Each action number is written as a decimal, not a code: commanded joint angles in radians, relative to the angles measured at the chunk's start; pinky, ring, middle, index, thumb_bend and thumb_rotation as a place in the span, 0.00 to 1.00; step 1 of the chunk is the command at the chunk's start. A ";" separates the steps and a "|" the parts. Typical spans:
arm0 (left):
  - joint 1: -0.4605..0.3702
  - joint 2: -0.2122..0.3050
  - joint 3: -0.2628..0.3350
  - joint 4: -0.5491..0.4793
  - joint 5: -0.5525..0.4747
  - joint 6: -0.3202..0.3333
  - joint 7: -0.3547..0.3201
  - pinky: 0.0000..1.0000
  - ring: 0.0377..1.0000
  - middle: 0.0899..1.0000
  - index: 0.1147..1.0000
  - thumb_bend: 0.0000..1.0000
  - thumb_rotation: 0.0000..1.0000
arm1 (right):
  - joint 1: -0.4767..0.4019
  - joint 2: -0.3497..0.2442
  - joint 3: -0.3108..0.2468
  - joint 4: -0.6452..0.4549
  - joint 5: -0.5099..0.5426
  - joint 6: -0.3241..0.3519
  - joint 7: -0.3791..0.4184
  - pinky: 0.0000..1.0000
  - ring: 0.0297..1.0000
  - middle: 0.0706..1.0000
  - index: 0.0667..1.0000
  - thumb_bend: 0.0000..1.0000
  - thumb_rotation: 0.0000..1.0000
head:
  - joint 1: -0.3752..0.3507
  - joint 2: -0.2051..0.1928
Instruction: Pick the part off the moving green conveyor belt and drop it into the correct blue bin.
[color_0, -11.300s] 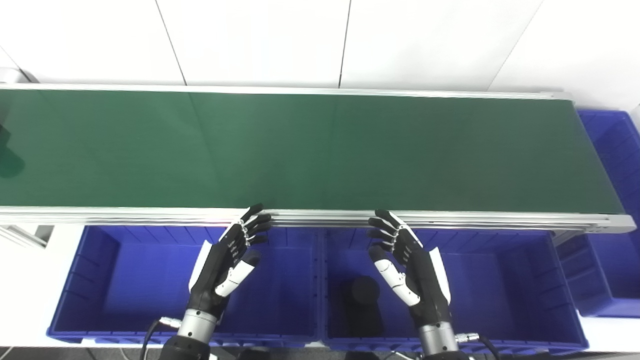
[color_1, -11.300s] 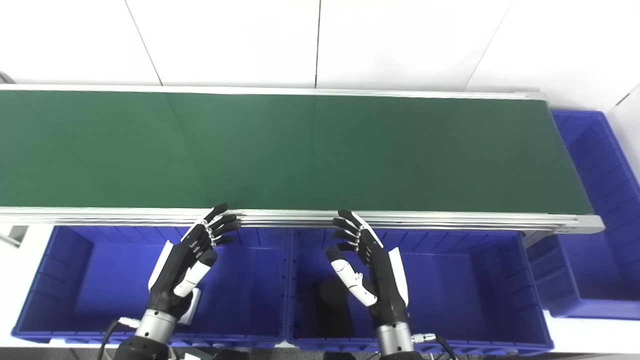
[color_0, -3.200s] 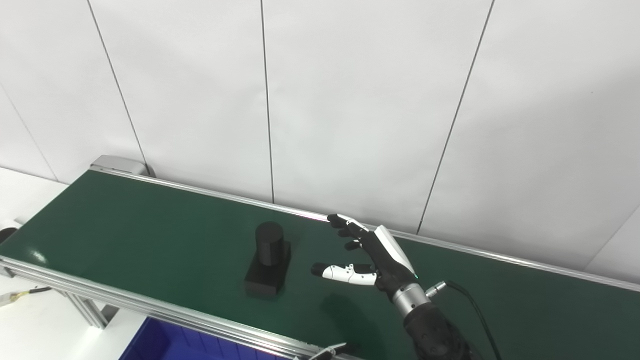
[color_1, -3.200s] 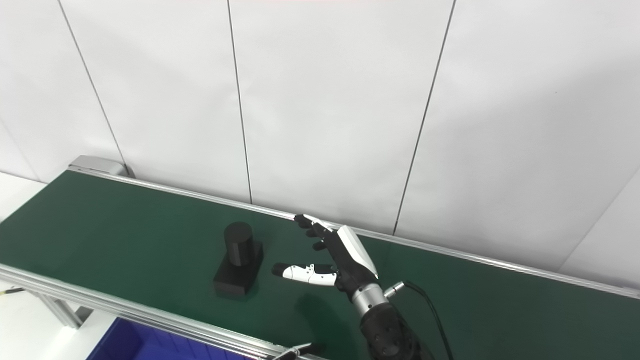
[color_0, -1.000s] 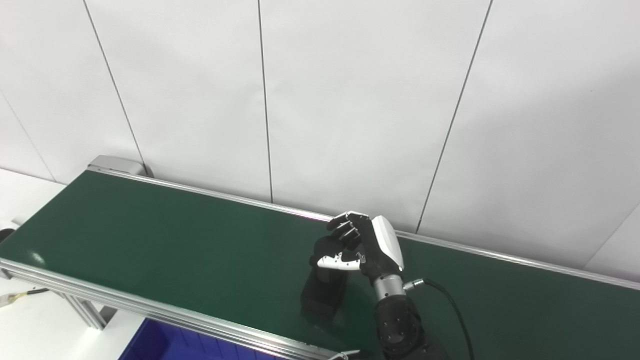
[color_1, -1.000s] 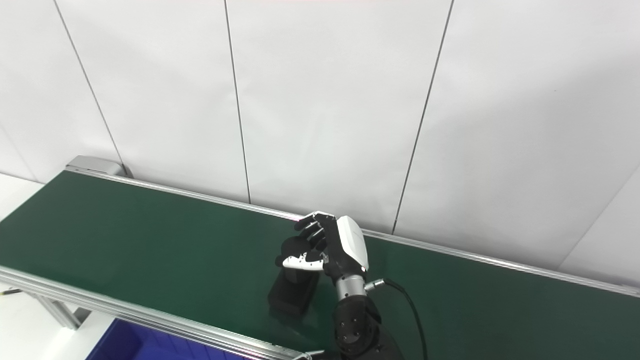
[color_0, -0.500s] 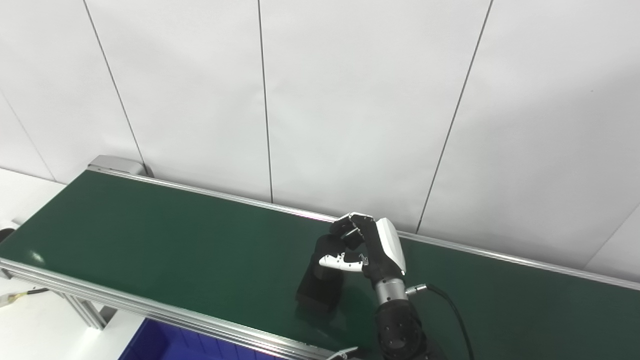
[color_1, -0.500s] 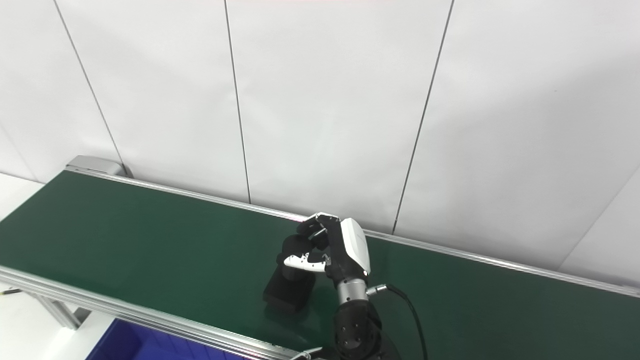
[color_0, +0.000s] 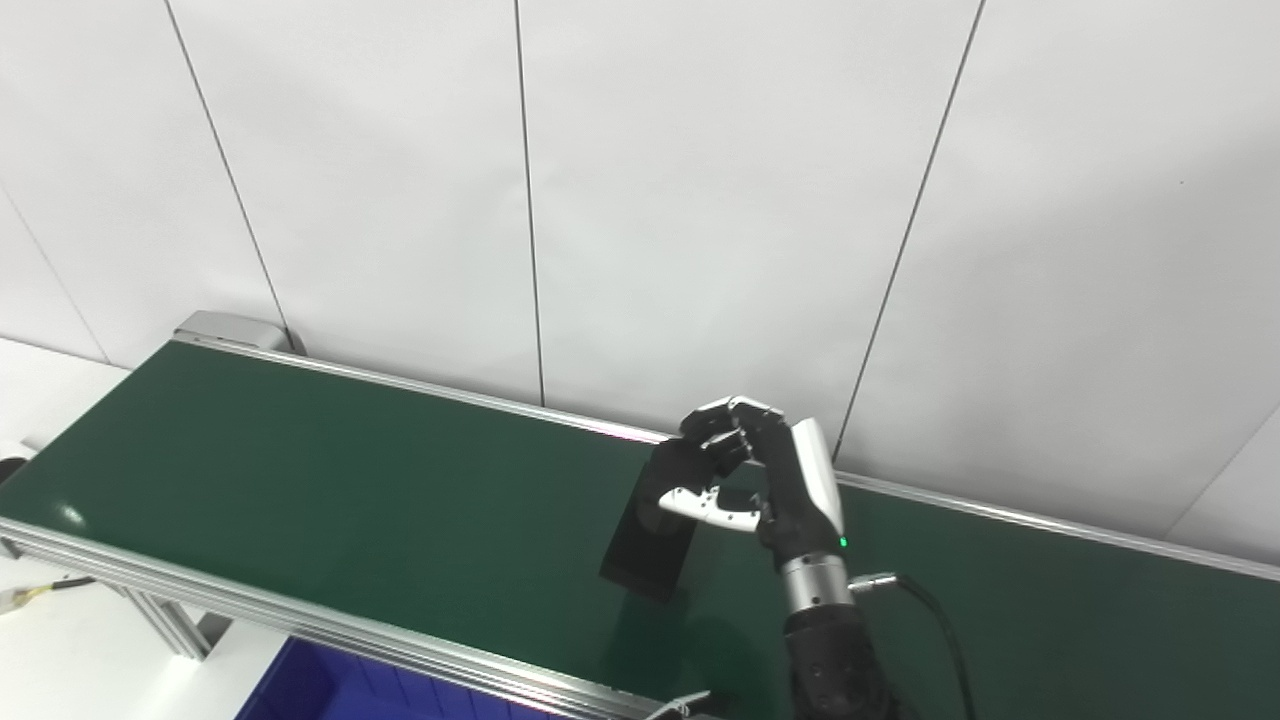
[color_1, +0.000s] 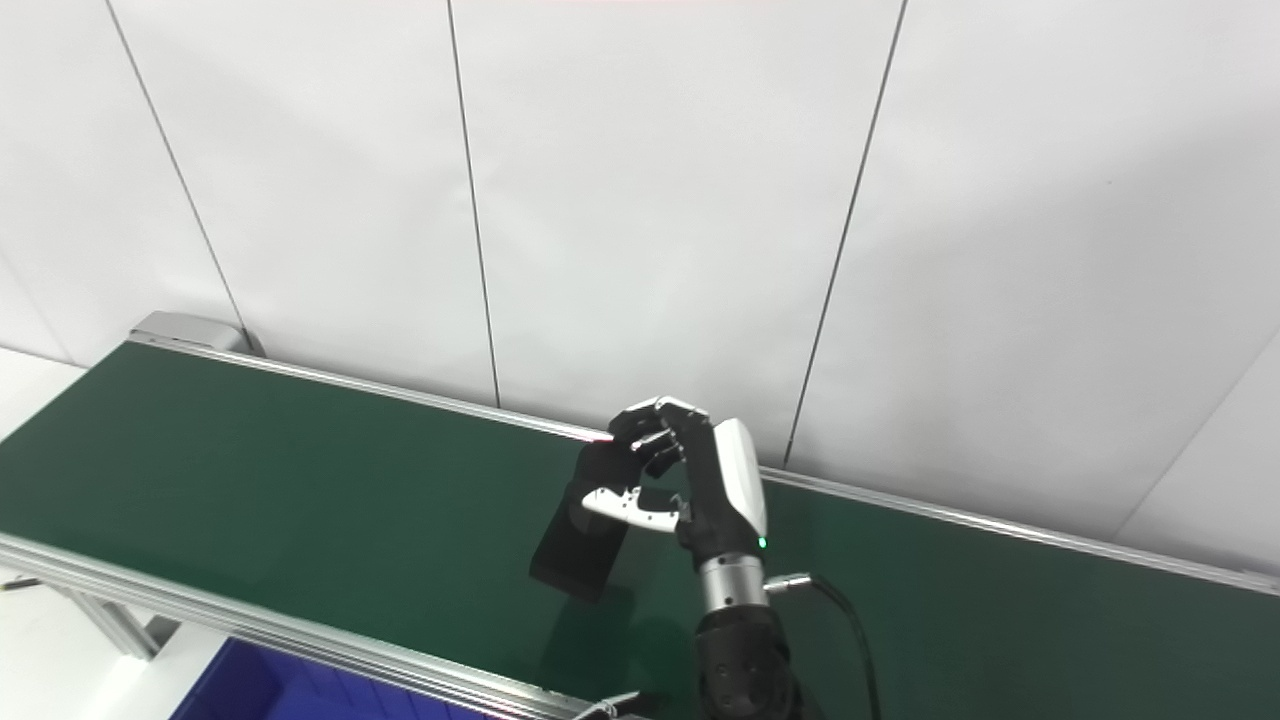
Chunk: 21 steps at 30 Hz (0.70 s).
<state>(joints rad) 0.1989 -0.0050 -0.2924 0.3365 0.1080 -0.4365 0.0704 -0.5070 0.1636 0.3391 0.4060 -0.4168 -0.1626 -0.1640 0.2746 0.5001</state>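
The right hand grips the black part by its top. The part hangs tilted, down and to the hand's left, above the belt.

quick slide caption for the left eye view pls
Right hand shut on a black part, tilted just above the green conveyor belt, white wall panels behind.

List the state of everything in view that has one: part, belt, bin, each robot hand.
black part: held, lifted clear of the belt, tilted
right robot hand: shut on the black part's cylinder end
left robot hand: only its tip in view at the bottom edge
green conveyor belt: nothing resting on it in view; motion can't be judged from these frames
blue bin: only a corner visible below the belt's near rail, contents not visible
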 joint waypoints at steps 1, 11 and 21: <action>-0.021 -0.007 0.013 -0.036 -0.013 -0.033 0.010 0.72 0.77 0.77 0.82 0.88 0.70 | -0.007 0.005 -0.009 -0.070 0.015 -0.015 0.013 0.35 0.40 0.45 0.48 0.52 0.00 | 0.000 0.000; -0.015 0.004 0.019 -0.047 -0.018 -0.033 -0.001 0.74 0.78 0.78 0.84 0.85 0.71 | 0.097 -0.020 -0.071 -0.336 0.085 0.091 0.100 0.36 0.41 0.47 0.46 0.52 0.00 | -0.058 0.010; -0.002 0.011 0.028 -0.070 -0.014 -0.033 -0.005 0.75 0.79 0.79 0.85 0.79 0.72 | 0.155 -0.055 -0.135 -0.575 0.112 0.173 0.136 0.37 0.42 0.47 0.46 0.52 0.00 | -0.122 0.026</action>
<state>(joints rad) 0.2130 0.0027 -0.2733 0.3120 0.0974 -0.4364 0.0588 -0.3267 0.1012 0.2102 -0.1152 -0.3173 0.0079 -0.0332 0.1519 0.5261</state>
